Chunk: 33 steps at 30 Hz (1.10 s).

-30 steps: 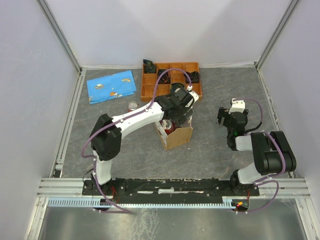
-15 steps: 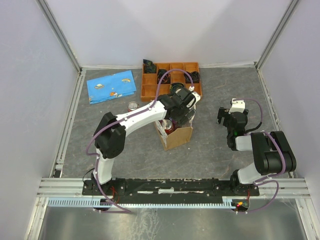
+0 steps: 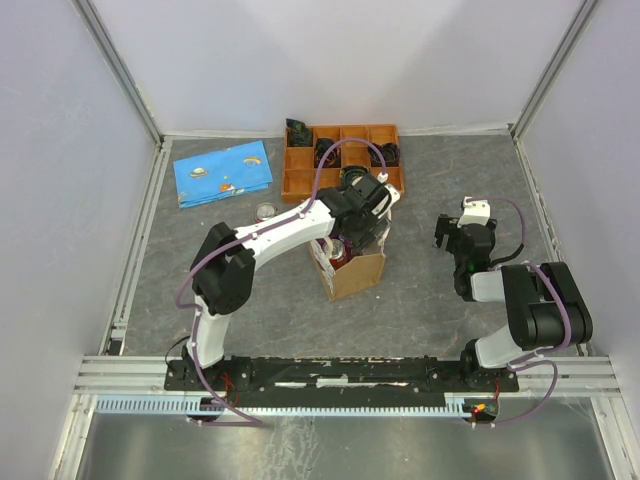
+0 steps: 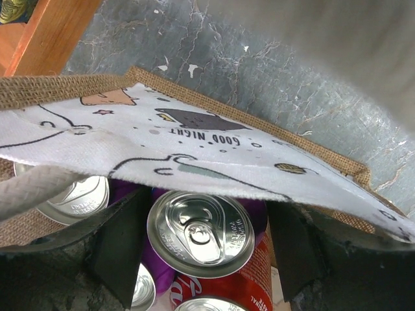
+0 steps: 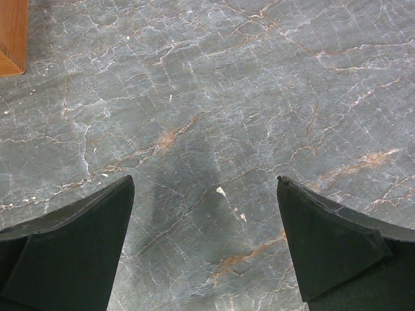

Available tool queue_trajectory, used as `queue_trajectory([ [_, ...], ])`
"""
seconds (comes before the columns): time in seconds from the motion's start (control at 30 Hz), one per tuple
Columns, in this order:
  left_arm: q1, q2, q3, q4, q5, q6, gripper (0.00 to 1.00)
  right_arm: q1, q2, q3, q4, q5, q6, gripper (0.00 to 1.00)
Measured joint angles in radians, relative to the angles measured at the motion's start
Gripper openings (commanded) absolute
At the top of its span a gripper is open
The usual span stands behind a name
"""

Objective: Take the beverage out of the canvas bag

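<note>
Your left gripper (image 4: 207,241) was down in the bag (image 4: 194,139), jaws spread either side of the purple can (image 4: 201,223). The pads looked just off its sides, though shadow made contact hard to judge. The step called for you to square the pads on the can's wall below the rim, squeeze firmly, then lift straight up past the sagging white flap and the red can (image 4: 220,291) beside it. The purple can stood upright inside the bag, long axis vertical, tab end up. Your right gripper (image 5: 204,240) hung wide apart.
</note>
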Motion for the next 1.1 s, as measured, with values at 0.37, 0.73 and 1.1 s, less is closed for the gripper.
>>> queue_trajectory([
  [0.37, 0.006, 0.014, 0.005, -0.002, 0.012, -0.006, 0.34, 0.0, 0.0, 0.0, 0.0, 0.0, 0.0, 0.99],
  [0.73, 0.009, 0.014, 0.016, -0.015, 0.017, -0.011, 0.03, 0.0, 0.0, 0.0, 0.0, 0.0, 0.0, 0.99],
  [1.1, 0.013, 0.014, 0.217, -0.166, 0.002, -0.009, 0.03, 0.0, 0.0, 0.0, 0.0, 0.0, 0.0, 0.99],
])
